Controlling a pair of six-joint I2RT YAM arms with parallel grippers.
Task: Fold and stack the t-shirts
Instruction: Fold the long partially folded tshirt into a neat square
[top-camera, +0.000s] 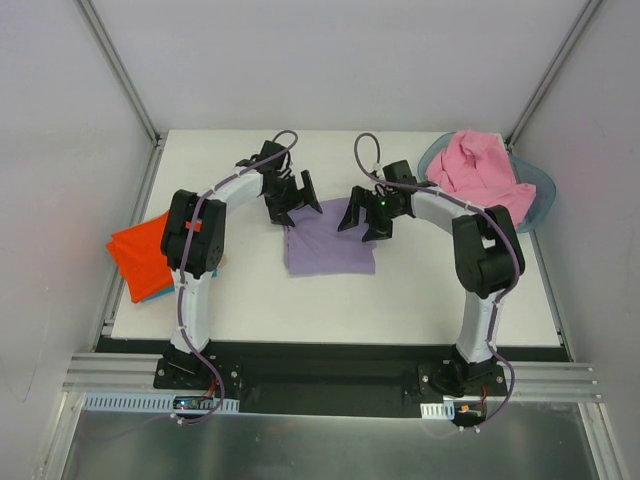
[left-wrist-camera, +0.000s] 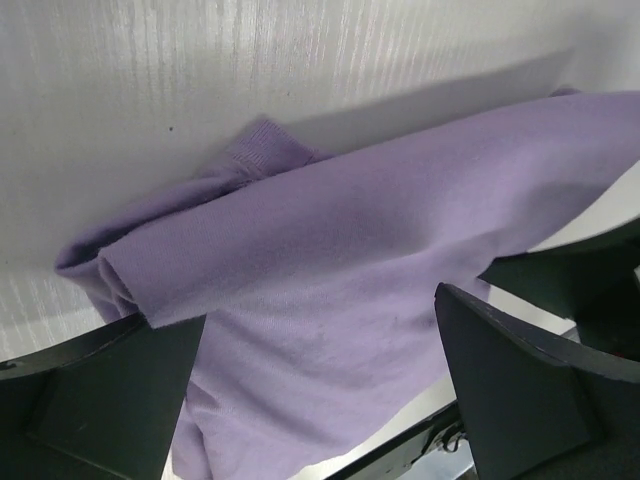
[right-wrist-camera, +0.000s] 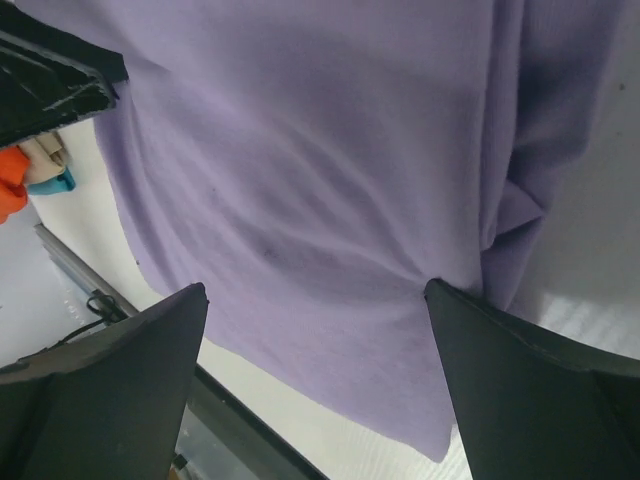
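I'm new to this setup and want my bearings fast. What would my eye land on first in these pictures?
The lavender t-shirt lies folded to a rough rectangle at the middle of the table, with the left gripper and right gripper both open over its far corners. Next come the pink t-shirt, heaped in the grey-blue basket at the far right corner, and the orange-red t-shirt at the table's left edge.

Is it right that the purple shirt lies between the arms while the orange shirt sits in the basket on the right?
No: the top view shows the pink shirt in the basket; the orange shirt lies at the left edge of the table. The rest is right.
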